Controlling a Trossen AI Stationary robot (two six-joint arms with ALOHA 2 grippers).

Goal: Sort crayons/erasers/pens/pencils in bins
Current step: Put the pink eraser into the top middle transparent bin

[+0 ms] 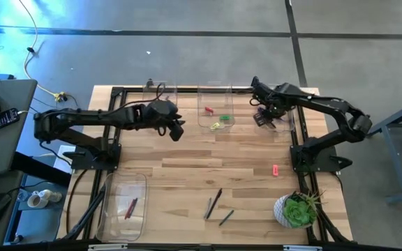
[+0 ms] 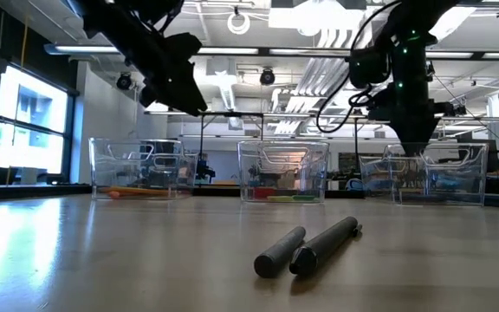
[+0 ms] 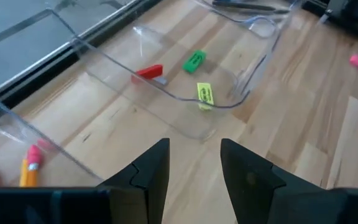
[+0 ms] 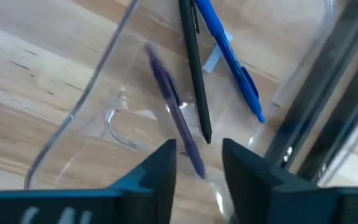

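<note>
My right gripper (image 4: 197, 158) is open and points down into the far right bin (image 1: 279, 118). In that bin lie a black pen (image 4: 194, 74), a blue pen (image 4: 232, 62) and a blurred purple pen (image 4: 173, 112), whose end shows between my fingertips. My left gripper (image 3: 194, 168) hangs open with nothing in it above the table, near the middle far bin (image 1: 216, 111). That bin holds red (image 3: 149, 71), green (image 3: 194, 60) and yellow erasers (image 3: 204, 93). The far left bin (image 3: 17, 143) holds pencils (image 3: 28, 168). Two dark pens (image 1: 215, 202) lie on the table near the front. My right gripper's open fingers (image 4: 160, 165) stand on either side of the purple pen's end (image 4: 194, 163). I cannot tell whether they touch it. The pen is blurred and slants down into the bin.
A pink eraser (image 1: 276, 169) lies on the table at the right. A potted plant (image 1: 297, 209) stands at the near right corner. A long bin (image 1: 124, 206) at the near left holds a red crayon (image 1: 130, 207). Another dark pen (image 1: 226, 217) lies near the front edge.
</note>
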